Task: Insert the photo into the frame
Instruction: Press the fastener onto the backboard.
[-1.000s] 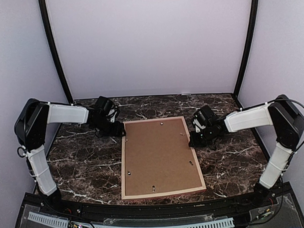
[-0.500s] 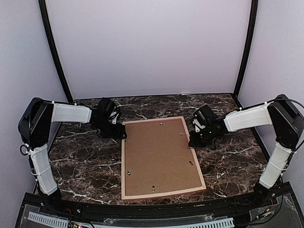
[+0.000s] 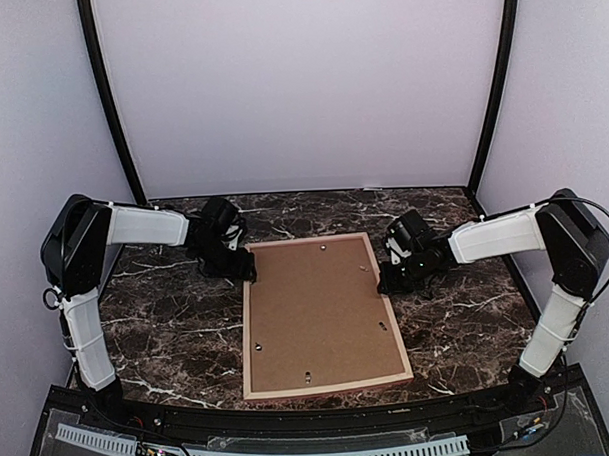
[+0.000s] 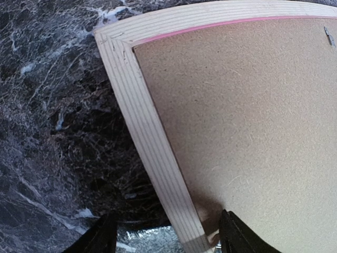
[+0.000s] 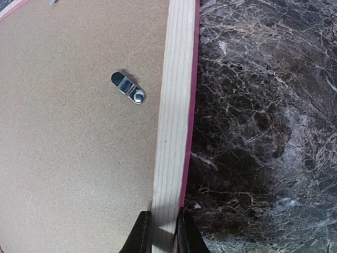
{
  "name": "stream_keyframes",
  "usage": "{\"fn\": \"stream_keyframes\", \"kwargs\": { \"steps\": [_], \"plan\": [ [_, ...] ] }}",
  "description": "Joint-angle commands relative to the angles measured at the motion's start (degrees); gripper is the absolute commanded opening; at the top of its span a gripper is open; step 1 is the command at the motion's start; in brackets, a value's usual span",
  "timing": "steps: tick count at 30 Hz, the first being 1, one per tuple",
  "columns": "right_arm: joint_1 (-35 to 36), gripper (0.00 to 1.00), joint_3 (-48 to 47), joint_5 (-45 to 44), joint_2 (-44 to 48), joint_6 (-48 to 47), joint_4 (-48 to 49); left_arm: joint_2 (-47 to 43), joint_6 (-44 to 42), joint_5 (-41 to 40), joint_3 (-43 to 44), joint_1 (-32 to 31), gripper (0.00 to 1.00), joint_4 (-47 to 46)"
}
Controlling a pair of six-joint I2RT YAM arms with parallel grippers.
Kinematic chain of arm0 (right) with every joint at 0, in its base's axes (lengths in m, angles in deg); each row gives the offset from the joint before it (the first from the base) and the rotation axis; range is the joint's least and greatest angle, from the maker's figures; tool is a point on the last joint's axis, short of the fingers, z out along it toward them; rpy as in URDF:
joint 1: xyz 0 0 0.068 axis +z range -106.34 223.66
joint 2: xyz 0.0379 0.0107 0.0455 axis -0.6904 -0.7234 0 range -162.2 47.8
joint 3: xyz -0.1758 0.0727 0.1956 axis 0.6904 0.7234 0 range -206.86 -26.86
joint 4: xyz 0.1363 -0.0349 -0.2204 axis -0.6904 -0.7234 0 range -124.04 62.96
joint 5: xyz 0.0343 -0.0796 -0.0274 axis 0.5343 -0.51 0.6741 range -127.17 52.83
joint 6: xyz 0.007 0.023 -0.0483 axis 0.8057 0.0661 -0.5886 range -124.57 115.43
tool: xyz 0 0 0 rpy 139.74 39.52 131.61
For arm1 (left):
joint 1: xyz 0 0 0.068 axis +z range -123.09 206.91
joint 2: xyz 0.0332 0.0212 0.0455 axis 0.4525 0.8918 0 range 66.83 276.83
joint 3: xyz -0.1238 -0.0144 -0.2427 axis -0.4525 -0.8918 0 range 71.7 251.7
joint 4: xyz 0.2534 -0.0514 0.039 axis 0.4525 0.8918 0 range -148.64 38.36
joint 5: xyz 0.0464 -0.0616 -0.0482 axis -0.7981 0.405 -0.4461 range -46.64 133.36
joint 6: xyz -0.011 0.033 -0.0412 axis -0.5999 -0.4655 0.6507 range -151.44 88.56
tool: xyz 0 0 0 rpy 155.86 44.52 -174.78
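We see the frame lying back-up mid-table, backing hiding its inside, with the left pincer released astride one rail and the right pincer grasping the opposite rail.

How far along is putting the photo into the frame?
Done: the frame lies face down with the backing panel in. No photo shows, so whether it's inside is unclear. In hand: right end effector pinches the frame's rail; left end effector open astride the opposite edge. Left: cannot tell.

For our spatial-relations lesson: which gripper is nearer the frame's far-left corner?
Left. The left gripper straddles the frame's left rail near that corner; the right gripper pinches the opposite rail.
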Motion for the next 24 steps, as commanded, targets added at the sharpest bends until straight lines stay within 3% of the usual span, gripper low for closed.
{"fn": "stream_keyframes", "kwargs": {
  "steps": [1,24],
  "plan": [
    [0.09,0.01,1.66,2.95,-1.48,-1.15,-0.70,-1.25,1.17,0.14,-0.77,-1.13,0.69,6.21],
    [0.17,0.01,2.77,3.69,-0.35,-0.21,0.41,-4.90,2.32,0.57,-3.21,-1.43,0.69,10.49]
  ]
}}
